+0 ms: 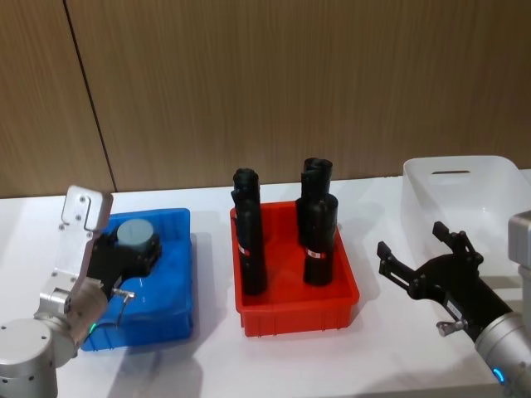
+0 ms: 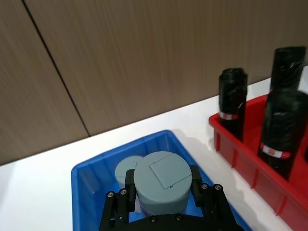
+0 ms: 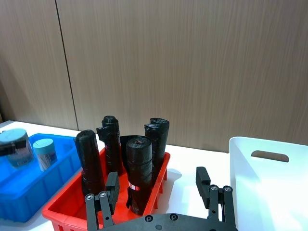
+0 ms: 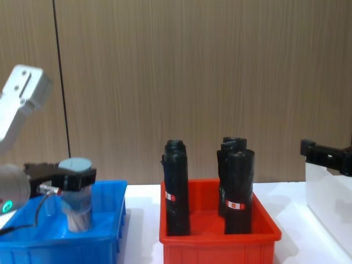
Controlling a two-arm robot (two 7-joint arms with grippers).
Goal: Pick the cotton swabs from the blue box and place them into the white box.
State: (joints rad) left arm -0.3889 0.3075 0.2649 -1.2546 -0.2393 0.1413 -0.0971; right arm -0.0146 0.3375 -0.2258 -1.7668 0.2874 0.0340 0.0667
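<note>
A cotton swab tub with a grey-blue lid is clamped in my left gripper, which is shut on it over the blue box. In the left wrist view the black fingers press on both sides of the held tub, and a second tub stands behind it in the blue box. From the chest, the held tub has its lid above the box rim. My right gripper hovers open beside the white box, with nothing between its fingers.
A red bin holding several upright black rolls sits between the blue box and the white box. A wooden wall panel runs behind the white table. Bare tabletop lies in front of the bins.
</note>
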